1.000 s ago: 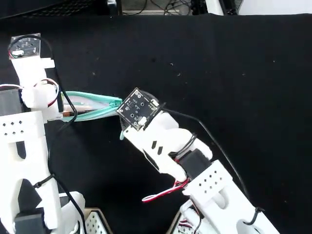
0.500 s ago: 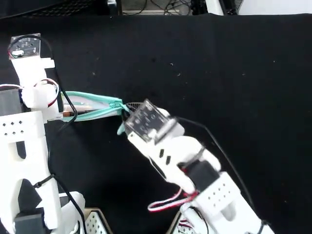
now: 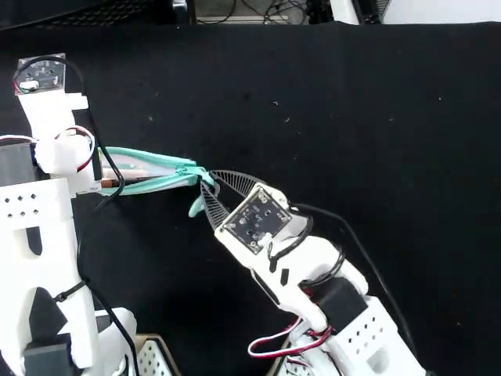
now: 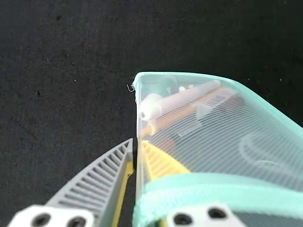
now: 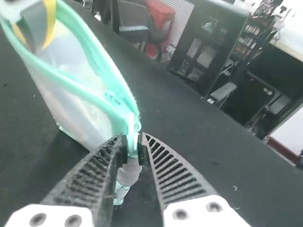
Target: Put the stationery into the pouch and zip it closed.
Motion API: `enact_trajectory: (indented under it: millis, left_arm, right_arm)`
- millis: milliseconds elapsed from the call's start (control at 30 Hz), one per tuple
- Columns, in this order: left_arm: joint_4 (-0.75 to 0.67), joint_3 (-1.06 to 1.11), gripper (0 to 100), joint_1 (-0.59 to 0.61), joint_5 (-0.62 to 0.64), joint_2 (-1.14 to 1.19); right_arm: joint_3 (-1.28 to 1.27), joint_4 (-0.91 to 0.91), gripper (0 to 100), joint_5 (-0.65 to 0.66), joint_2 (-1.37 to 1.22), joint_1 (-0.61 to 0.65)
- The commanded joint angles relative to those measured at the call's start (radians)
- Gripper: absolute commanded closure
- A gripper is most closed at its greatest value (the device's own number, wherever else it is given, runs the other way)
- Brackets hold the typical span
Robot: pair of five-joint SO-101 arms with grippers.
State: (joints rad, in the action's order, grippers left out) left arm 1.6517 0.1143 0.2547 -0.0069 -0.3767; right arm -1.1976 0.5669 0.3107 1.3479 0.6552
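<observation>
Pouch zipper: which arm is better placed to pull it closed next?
Right. The right gripper pinches the zipper pull at one end of the pouch, so it can probably work the zipper from there. The left gripper clamps the pouch's other end, anchoring it.

Right gripper [image 3: 206,182], clamped on zipper pull [image 5: 128,169], drawn back from pouch [image 3: 149,168] end toward own base; wrist turned.
</observation>
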Motion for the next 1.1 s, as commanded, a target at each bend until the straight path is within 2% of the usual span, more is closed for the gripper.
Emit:
enact_trajectory:
  millis: [0,433,600,733,1067]
  left_arm:
    - [-0.017,0.038,97,0.010,-0.009,0.017]
    - [-0.017,0.038,97,0.010,-0.009,0.017]
    - [-0.017,0.038,97,0.010,-0.009,0.017]
    - [-0.017,0.038,97,0.010,-0.009,0.017]
    - [-0.017,0.038,97,0.010,-0.009,0.017]
  right_arm:
    - [0.002,-0.003,98.5,0.011,0.012,0.043]
    - [0.007,-0.006,97.6,0.003,0.013,0.074]
    - [0.007,-0.005,87.4,-0.003,0.013,0.072]
    - [0.007,-0.005,88.4,-0.051,0.013,0.069]
    - [-0.002,-0.008,89.7,-0.046,0.012,0.048]
